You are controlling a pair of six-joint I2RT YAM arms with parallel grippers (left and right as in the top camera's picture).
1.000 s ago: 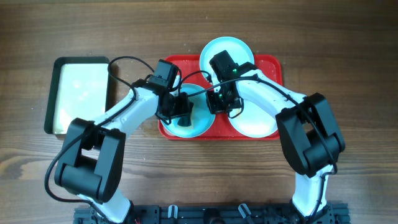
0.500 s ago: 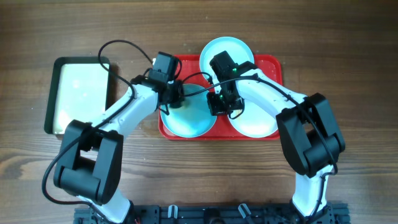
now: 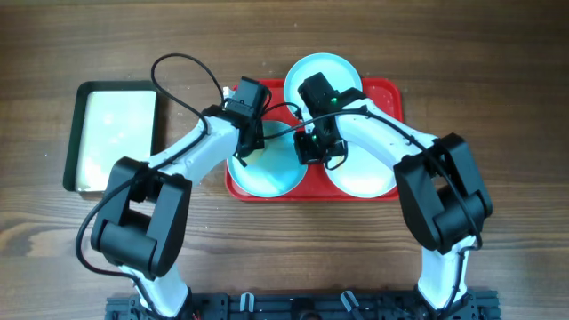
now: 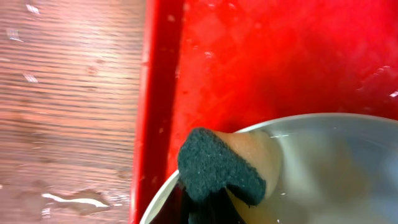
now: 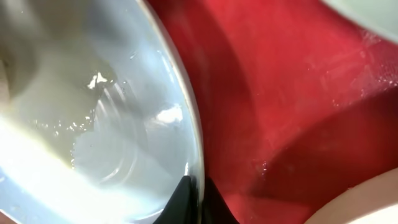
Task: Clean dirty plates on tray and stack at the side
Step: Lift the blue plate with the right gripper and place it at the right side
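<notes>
Overhead: round plates (image 3: 343, 66), glossy red tray (image 3: 385, 94)

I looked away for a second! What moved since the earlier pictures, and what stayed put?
The left hand, holding a dark-faced scrubbing sponge, slid from the middle of the near pale blue round plastic plate to its far left rim. The right hand kept pinching that plate's right rim. The red rectangular plastic tray, white plate, far blue plate and black-rimmed cream pan stayed put.

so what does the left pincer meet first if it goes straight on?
Its dark-faced sponge looks pressed on the rim of the pale blue round plastic plate; beyond that, probably the red rectangular plastic tray floor.
</notes>
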